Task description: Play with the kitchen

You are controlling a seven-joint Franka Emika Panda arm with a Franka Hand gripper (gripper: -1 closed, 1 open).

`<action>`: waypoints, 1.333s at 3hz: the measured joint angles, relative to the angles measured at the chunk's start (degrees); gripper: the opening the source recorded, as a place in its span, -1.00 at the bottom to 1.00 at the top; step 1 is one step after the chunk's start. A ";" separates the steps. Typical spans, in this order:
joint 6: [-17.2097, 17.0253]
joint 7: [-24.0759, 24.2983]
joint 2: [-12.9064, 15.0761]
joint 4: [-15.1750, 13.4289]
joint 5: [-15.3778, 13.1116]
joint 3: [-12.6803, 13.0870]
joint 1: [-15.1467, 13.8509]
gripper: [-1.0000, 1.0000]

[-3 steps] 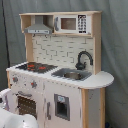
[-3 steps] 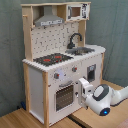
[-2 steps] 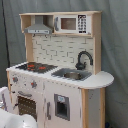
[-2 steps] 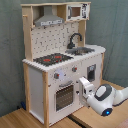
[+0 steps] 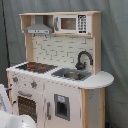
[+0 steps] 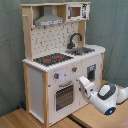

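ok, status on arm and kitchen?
Gripper low, near the kitchen front beside the oven door. Oven door looks closed. Nothing between them.

Soft even light, mild blur

We see our end effector (image 6: 82,83) close in front of the kitchen (image 6: 60,65), beside the oven door (image 6: 64,96). Above the stovetop (image 6: 52,59) there is open room up to the hood (image 6: 49,21). The faucet (image 6: 75,39) stands over the sink (image 6: 82,50).
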 joint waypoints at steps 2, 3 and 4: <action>0.04 -12.97 0.01 -3.03 -2.58 -4.23 4.04 1.00; 0.32 -18.59 0.01 -3.87 -3.44 -6.01 5.68 1.00; 1.57 -24.78 0.02 -4.50 -4.38 -7.66 7.31 1.00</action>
